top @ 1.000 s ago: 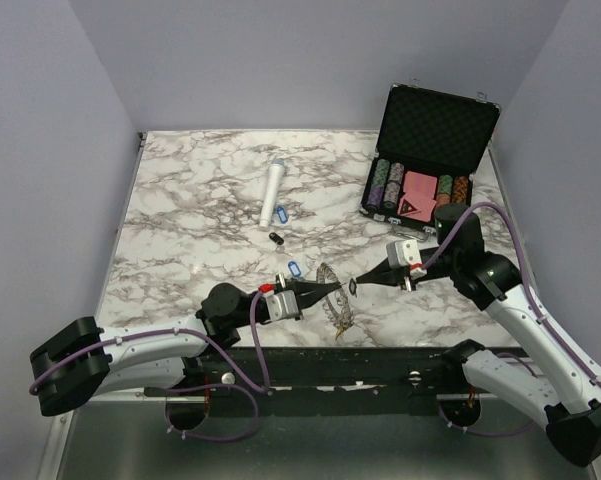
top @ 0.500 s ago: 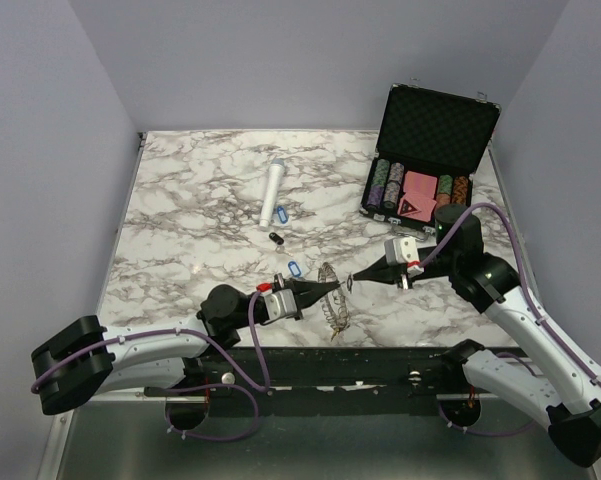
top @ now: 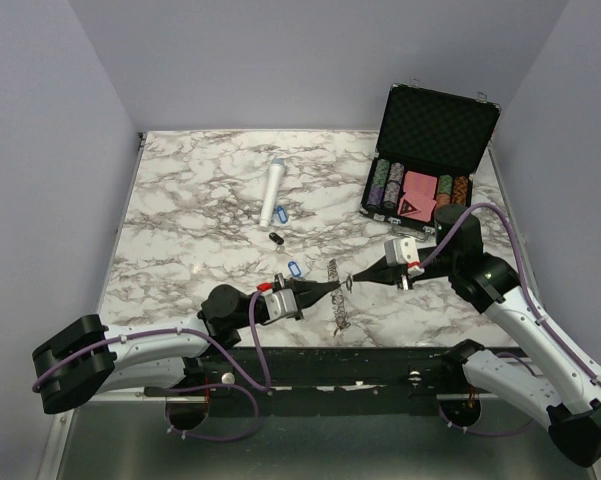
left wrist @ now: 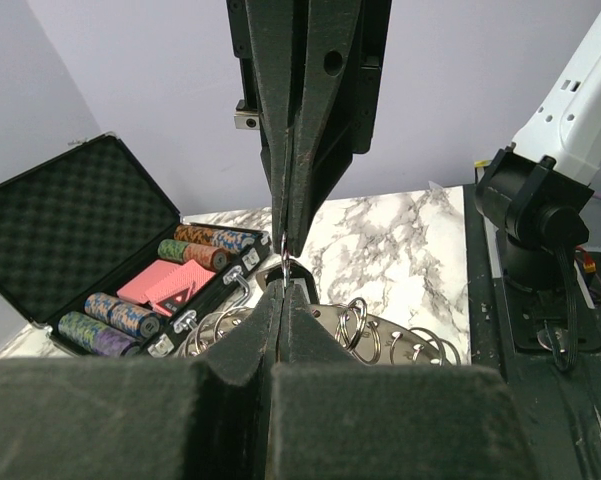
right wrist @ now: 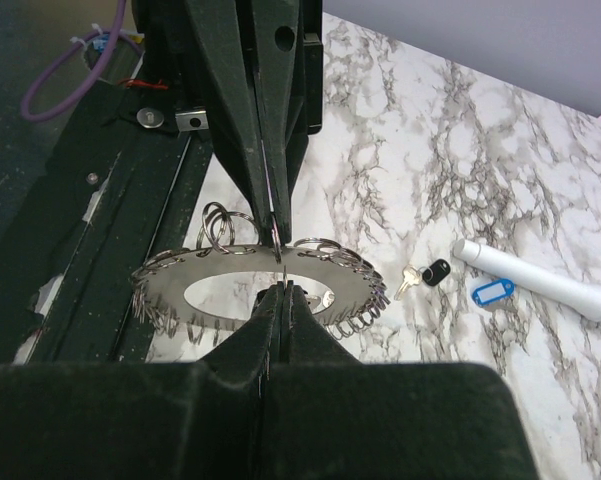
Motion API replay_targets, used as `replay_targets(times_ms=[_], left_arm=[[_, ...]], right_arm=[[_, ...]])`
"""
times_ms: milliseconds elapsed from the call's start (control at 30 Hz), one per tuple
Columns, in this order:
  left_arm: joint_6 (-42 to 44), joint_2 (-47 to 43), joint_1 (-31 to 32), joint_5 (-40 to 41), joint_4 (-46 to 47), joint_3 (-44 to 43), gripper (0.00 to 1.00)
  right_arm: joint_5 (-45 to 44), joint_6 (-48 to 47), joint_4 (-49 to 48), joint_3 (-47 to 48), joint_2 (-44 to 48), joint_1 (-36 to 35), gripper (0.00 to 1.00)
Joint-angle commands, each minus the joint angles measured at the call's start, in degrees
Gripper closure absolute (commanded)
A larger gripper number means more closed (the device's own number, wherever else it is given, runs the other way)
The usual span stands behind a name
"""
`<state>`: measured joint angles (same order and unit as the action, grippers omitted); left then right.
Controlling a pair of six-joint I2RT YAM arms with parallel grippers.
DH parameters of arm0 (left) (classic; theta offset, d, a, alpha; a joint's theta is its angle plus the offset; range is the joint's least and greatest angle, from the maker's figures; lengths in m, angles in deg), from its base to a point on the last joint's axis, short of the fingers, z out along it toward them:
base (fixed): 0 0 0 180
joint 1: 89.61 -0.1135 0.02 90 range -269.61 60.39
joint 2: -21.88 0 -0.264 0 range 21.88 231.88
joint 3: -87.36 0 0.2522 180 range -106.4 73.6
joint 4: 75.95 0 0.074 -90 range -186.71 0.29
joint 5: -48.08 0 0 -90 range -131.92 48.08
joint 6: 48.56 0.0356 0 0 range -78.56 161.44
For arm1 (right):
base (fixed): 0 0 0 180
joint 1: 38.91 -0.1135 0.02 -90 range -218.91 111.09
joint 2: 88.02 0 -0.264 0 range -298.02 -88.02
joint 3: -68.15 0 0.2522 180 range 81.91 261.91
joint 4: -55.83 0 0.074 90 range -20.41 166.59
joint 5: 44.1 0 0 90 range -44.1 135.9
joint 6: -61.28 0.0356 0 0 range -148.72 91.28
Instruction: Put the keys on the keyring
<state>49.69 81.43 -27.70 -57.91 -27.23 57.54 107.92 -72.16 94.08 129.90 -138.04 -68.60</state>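
The keyring (right wrist: 325, 280) is polished metal; the table (right wrist: 480, 170) smooth, marble-patterned; the key tag (right wrist: 492, 291) smooth blue plastic; the case lining (left wrist: 70, 220) matt black foam.

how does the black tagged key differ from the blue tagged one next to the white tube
The black-tagged key has a plain dark tag; the blue-tagged key has a blue tag with a white label window. The blue one lies right beside the white tube; the black one lies apart from it, nearer the keyring. Both lie loose on the table, off the keyring.
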Motion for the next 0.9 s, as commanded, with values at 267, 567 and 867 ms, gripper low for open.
replay_targets(times_ms=[267, 567, 867], left_arm=[[-1.04, 0.3, 0.32, 0.08, 4.85, 0.06, 1.0], [-1.48, 0.39, 0.32, -0.97, 4.85, -0.12, 1.0], [-1.83, 0.66, 0.32, -1.76, 5.02, -0.21, 1.0]], right_arm=[[2.23, -1.03, -0.67, -0.53, 0.1, -0.98, 1.0], [2.32, -0.77, -1.29, -0.44, 0.1, -1.16, 1.0], [2.32, -0.59, -1.81, -0.79, 0.01, -1.33, 1.0]])
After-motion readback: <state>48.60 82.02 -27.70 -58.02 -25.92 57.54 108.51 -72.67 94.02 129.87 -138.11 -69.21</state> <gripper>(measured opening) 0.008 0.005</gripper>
